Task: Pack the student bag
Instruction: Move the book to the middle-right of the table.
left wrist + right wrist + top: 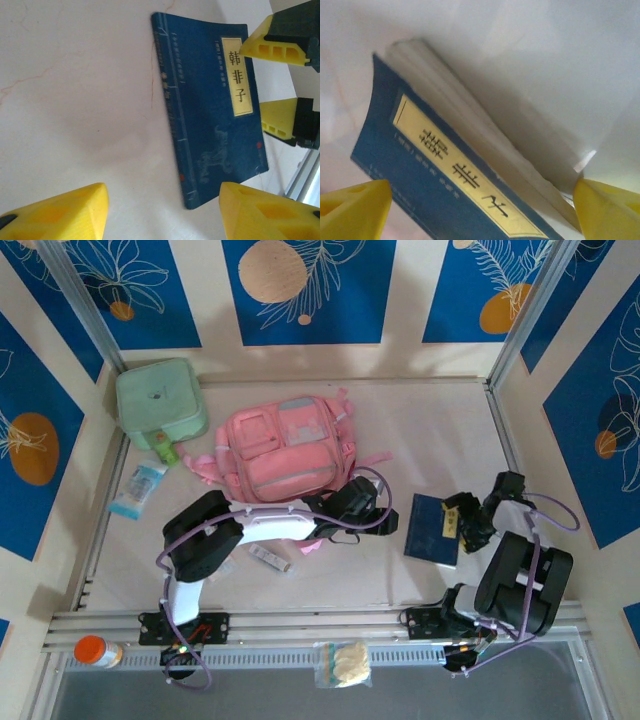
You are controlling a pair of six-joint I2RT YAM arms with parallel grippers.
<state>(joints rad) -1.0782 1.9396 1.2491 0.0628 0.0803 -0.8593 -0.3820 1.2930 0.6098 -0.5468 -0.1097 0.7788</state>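
Pink student bag beside left end effector, released; right end effector released.

Bare table lies open in the upper right of the top view. The left arm blocks the lower middle, just below the student bag.

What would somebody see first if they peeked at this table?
The big pink backpack at the back middle of the table jumps out first. Next comes the dark blue book lying flat to its right, with the right gripper over the book's right edge, jaws open. A mint-green case sits in the back left corner.
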